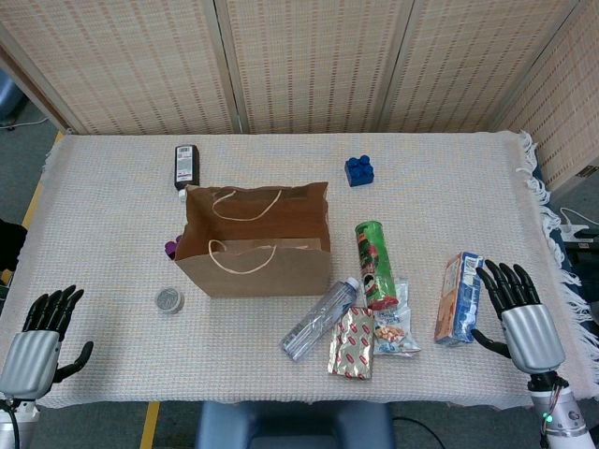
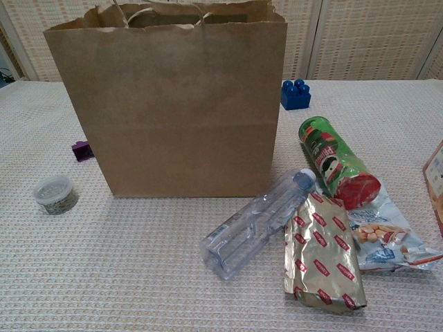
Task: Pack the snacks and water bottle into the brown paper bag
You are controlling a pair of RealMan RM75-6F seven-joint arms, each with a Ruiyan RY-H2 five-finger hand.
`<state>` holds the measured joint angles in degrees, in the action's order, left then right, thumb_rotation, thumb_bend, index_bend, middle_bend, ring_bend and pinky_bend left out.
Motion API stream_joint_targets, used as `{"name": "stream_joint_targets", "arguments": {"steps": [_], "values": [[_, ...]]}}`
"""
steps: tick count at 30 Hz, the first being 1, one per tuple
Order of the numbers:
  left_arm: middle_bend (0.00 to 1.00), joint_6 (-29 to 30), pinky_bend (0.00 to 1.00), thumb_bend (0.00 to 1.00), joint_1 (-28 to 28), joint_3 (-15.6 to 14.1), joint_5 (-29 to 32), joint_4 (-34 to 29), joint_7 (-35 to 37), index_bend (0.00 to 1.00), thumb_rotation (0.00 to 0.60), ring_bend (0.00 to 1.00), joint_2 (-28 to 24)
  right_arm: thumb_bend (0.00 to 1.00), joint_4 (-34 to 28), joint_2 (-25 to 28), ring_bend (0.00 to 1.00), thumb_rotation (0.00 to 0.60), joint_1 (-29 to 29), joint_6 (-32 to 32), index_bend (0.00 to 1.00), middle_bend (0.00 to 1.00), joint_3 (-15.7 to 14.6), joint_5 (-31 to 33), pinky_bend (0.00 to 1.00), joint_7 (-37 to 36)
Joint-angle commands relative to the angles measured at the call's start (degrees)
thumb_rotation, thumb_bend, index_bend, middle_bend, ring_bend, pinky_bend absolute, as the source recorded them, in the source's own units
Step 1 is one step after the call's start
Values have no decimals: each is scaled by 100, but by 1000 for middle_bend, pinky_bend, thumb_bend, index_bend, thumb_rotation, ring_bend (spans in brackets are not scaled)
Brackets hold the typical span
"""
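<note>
Both hands are hovering open and empty: left hand (image 1: 42, 329) at lower left, right hand (image 1: 520, 309) lower right beside the box (image 1: 458, 298); the bag (image 1: 253, 239) is standing mid-frame.

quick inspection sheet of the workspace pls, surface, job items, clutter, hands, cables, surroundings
surface: table under a woven cloth
job's things: paper bag upright, open; water bottle, green can, gold packet, clear snack pouch and orange box lying outside it
clutter: blue block, black bottle, small round plastic tub, purple piece
hands: left hand and right hand open, holding nothing
cables: white cable off the right edge
surroundings: wicker screens behind
</note>
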<state>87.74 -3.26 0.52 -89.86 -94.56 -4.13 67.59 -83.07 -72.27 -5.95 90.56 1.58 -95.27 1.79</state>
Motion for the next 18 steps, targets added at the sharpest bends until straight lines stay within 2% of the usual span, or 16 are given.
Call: {"name": "stream_joint_targets", "arguments": {"steps": [1, 18], "values": [[0, -14, 28, 365, -5, -6, -2, -3, -7, 0, 600, 0, 8, 0, 3, 13, 0, 600, 10, 5, 0, 0, -5, 2, 0, -18], [0, -44, 28, 365, -23, -7, 12, -16, 4, 0, 600, 0, -7, 0, -64, 191, 0, 600, -71, -214, 0, 0, -140, -112, 0, -203]]}}
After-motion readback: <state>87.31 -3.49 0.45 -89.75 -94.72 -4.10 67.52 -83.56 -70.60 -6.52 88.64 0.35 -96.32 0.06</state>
